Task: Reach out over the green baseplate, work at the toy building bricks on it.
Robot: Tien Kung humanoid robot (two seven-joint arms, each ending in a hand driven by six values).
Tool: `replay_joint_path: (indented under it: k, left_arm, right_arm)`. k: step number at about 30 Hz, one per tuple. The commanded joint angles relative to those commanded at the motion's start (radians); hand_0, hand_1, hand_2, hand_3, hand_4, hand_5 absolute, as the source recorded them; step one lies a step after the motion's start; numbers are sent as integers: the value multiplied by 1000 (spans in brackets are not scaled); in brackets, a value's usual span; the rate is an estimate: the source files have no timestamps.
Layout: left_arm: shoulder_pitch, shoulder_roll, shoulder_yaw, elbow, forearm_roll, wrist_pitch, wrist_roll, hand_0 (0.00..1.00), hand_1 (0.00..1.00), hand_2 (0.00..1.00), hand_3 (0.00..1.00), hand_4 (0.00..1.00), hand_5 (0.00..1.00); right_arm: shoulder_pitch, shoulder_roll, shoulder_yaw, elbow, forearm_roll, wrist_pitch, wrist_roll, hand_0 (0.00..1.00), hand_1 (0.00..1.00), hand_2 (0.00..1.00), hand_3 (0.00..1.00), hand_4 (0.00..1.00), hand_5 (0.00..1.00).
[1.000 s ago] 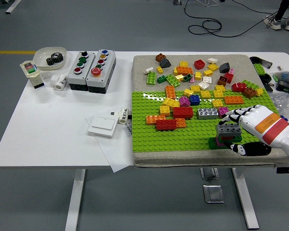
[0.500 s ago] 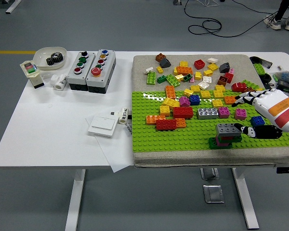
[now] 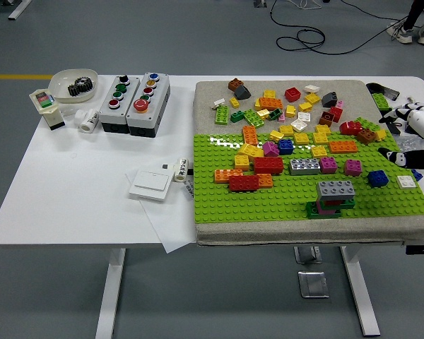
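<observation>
On the green baseplate (image 3: 268, 205), near its front edge, stands a small stack (image 3: 328, 198): a grey brick on top, a pink one under it, a dark green one at the bottom. My right hand (image 3: 404, 138) hovers at the baseplate's far right edge, well clear of the stack. It is open, with white fingers (image 3: 410, 113) spread, the black thumb (image 3: 410, 159) apart, and nothing held. A blue brick (image 3: 378, 179) and a white brick (image 3: 407, 181) lie just below the thumb. The left arm is out of the picture.
Several bricks sit mid-plate, among them a red one (image 3: 268, 165), a long grey one (image 3: 304, 166) and a pink one (image 3: 352, 167). Loose bricks (image 3: 283, 102) cover the beige mat behind. Two button boxes (image 3: 134, 102), a white bowl (image 3: 74, 83) and a switch plate (image 3: 150, 185) lie left.
My right hand let go of the grey-topped stack and drew back to the right and away, now sitting at the picture's edge. The stack stays in place.
</observation>
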Motion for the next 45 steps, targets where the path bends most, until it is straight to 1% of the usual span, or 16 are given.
replay_joint_path:
  k: [4,5,10,11,14,16,17,21,24,28,30,33,34,35,42,45]
  left_arm:
    - [2,1,-1,-1,2,1,2,597,723,692,553,573,607]
    - [2,1,0,-1,1,2,2,597,721,693,553,573,607]
    - [4,1,0,-1,0,3,2,597,721,693,553,573,607]
    - [4,0,-1,-1,1,4,3,598,721,693,554,573,607]
    - [4,0,-3,-1,4,5,5,598,721,693,554,573,607]
    - [4,0,-6,-1,7,6,7,598,721,693,554,573,607]
    - [5,0,-6,-1,8,6,7,599,723,695,554,574,610]
    - [5,0,-12,-1,21,7,12,599,723,695,554,574,610]
    - [6,0,-13,-2,21,8,12,605,722,696,553,574,609]
    - [5,1,-13,-2,21,8,12,605,722,696,553,574,609]
    - [3,1,-12,-2,21,8,12,605,722,696,554,574,610]
    - [3,1,-12,-2,20,8,12,605,722,696,554,574,610]
    - [2,1,-11,-3,19,8,12,605,722,696,554,574,610]
    - [2,1,-11,-3,19,8,12,603,722,697,554,574,609]
    - [3,-1,-10,-3,15,9,13,607,723,698,553,574,610]
    - [3,-1,-10,-3,15,9,14,607,723,698,553,574,610]
  right_arm:
    - [34,4,-22,-83,-19,18,5,762,773,833,863,780,431]
    - [37,4,-25,-92,-20,20,6,825,820,869,915,805,422]
    - [63,18,-53,-191,-39,24,43,825,820,869,915,805,422]
    - [67,20,-57,-212,-39,24,51,804,806,861,909,835,406]
    - [79,24,-68,-258,-42,24,69,804,806,861,909,835,406]
    - [99,29,-95,-301,-25,18,103,804,806,861,909,835,406]
    - [105,31,-104,-317,-21,17,114,722,742,826,873,831,370]
    - [158,58,-183,-419,54,40,176,722,742,826,873,831,370]
    - [182,79,-216,-472,80,30,226,697,714,798,844,828,368]
    - [206,93,-260,-517,95,14,271,697,714,798,844,828,368]
    - [215,102,-278,-535,99,11,282,671,697,782,835,818,361]
    - [221,110,-288,-546,105,8,287,671,697,782,835,818,361]
    - [228,120,-295,-557,115,6,290,671,697,782,835,818,361]
    - [232,129,-297,-566,119,7,290,655,683,766,802,820,382]
    - [250,181,-296,-624,151,11,291,656,674,755,803,832,370]
    - [256,191,-303,-643,150,14,291,656,674,755,803,832,370]
